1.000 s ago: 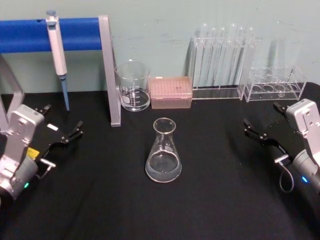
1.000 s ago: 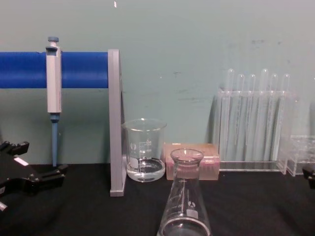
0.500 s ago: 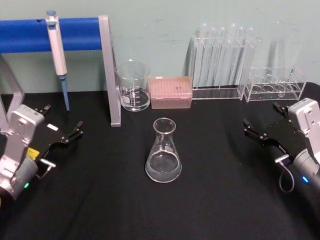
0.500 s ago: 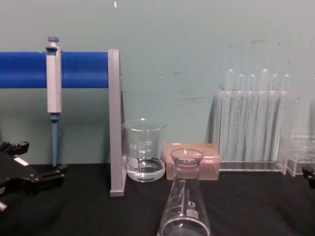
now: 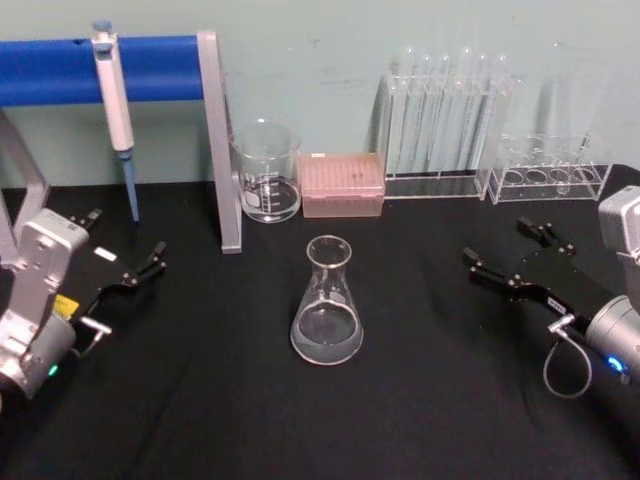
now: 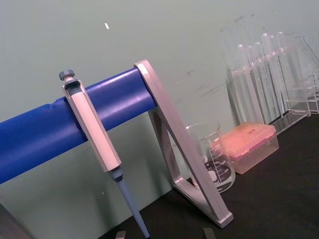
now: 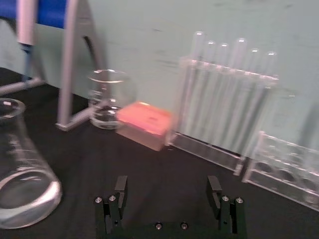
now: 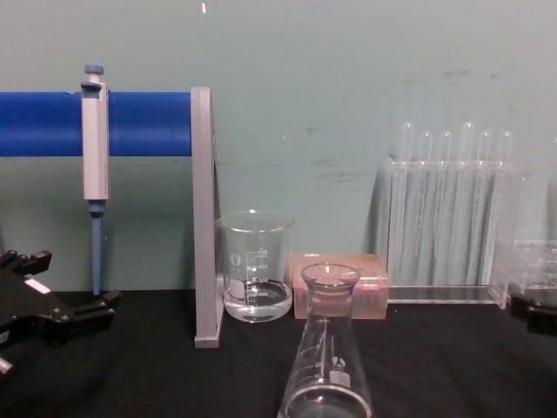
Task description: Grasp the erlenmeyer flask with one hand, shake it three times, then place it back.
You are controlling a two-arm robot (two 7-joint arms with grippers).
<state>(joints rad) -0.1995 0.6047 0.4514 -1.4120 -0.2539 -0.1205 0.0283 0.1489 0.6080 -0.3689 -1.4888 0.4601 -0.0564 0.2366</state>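
Note:
The erlenmeyer flask stands upright at the middle of the black table with a little clear liquid in it. It is large and close in the chest view and sits to one side in the right wrist view. My right gripper hovers to the flask's right, open, fingers pointing to the back left and well apart from it. Its two fingers show spread wide in the right wrist view. My left gripper rests open at the far left, also seen in the chest view.
Behind the flask stand a glass beaker and a pink tip box. A rack of test tubes and a low clear rack line the back right. A pipette hangs on the blue-barred stand at back left.
My right gripper has swung leftward toward the flask and its fingers now reach farther over the table. The flask and left arm have not moved.

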